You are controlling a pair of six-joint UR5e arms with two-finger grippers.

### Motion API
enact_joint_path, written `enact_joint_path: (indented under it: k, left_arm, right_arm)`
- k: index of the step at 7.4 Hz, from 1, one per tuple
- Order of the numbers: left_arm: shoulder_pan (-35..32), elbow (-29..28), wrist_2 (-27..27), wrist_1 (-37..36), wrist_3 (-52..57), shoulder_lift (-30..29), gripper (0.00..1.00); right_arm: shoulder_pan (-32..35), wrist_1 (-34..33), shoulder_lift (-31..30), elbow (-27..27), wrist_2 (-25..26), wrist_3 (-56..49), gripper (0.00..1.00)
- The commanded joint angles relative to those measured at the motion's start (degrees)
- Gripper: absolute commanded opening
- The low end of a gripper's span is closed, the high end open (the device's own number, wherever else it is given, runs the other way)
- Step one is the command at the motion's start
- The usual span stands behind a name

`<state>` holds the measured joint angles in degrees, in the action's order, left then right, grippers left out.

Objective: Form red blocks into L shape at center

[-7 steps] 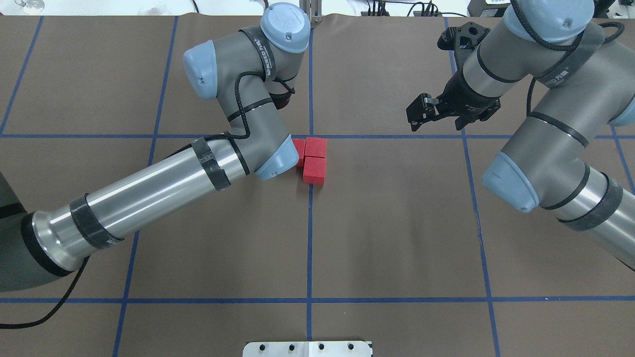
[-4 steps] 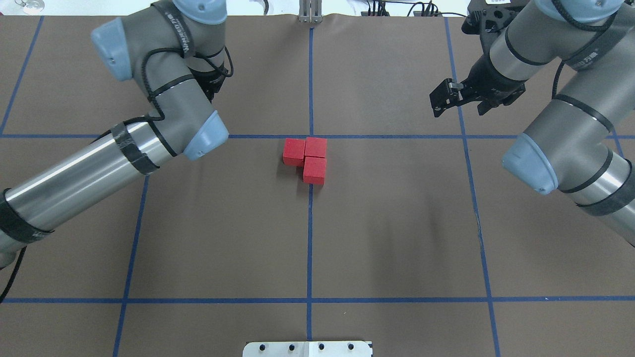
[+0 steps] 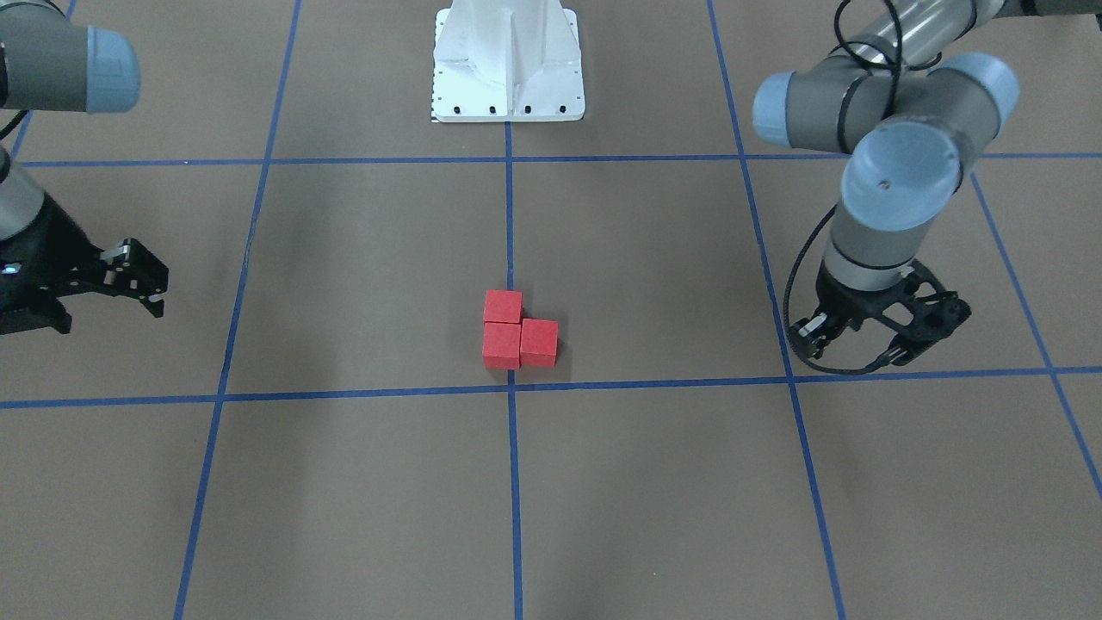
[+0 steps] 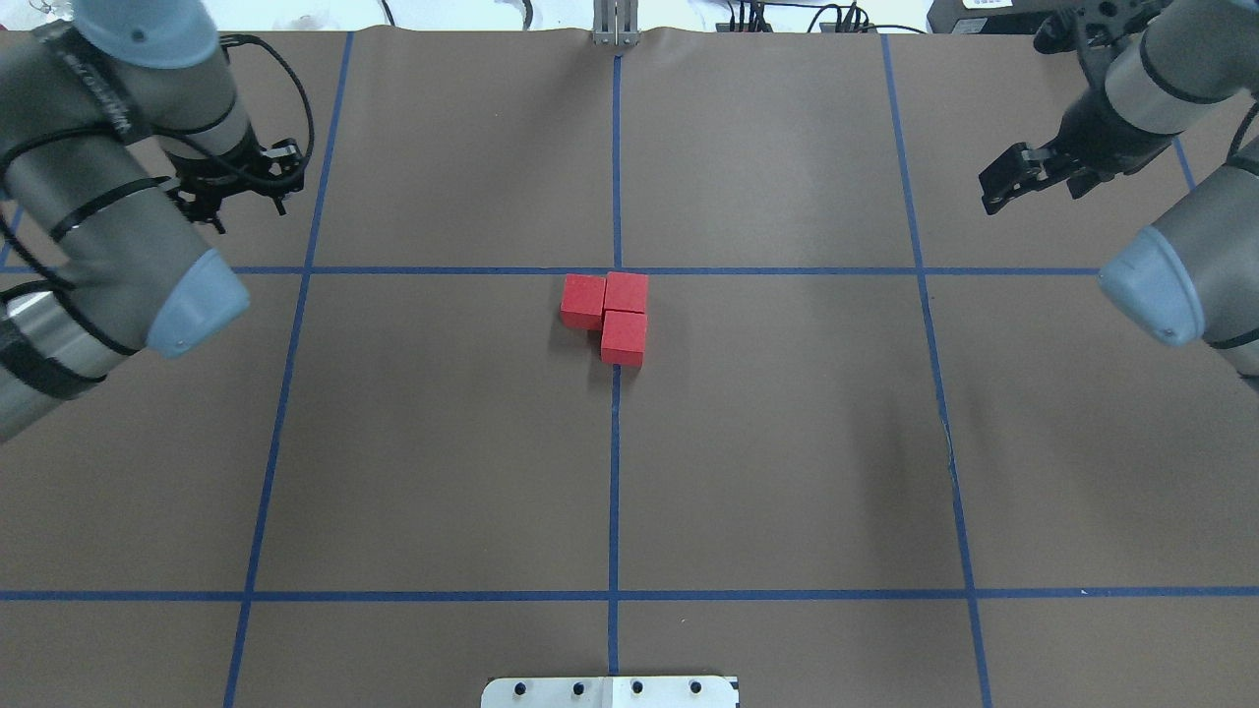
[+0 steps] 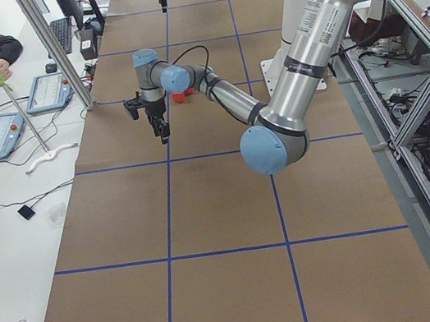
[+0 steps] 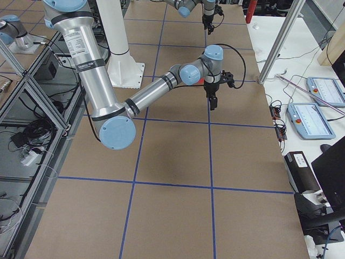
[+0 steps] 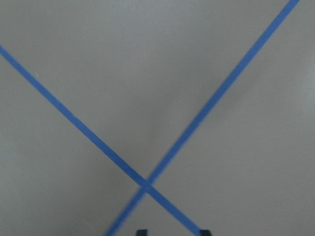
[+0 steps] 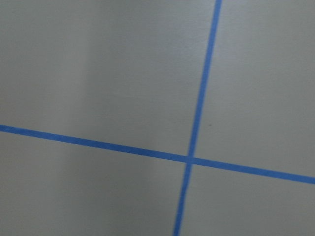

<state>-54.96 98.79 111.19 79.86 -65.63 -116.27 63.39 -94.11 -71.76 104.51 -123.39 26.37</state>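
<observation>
red blocks [image 4: 626,295]: three touching in an L on the bench [image 4: 787,442], corner just robot-side of the center [image 4: 616,270] | between both jaws, well apart from each, neither clearly nearer | left jaws: released, empty | right jaws: released, empty | judged: L looks formed

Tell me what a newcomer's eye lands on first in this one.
Three red blocks packed into a tight L stand out against the brown surface, just on the robot's side of the center tape crossing. The left pincer and right pincer hang open and empty, far out to either side.
</observation>
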Motion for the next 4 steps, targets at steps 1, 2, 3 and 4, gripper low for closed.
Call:
enact_joint_path:
  k: [1,2,3,4]
  left_arm:
    - [-9.2,5.6,6.8,3.8,21.1,10.5,1.00]
    - [-13.8,5.5,9.5,6.7,29.1,15.2,1.00]
    - [-20.0,4.8,12.8,10.7,40.5,20.8,1.00]
    - [-25.4,1.4,15.7,12.5,52.7,23.4,1.00]
  right_arm:
    - [7.2,0.2,-4.9,-2.6,-1.3,-13.1,0.99]
    - [10.2,0.2,-7.7,-2.8,-3.3,-17.8,0.99]
    - [14.8,0.2,-10.6,-2.8,-8.3,-21.2,0.99]
    - [17.1,0.4,-13.1,-2.7,-10.9,-21.8,0.99]
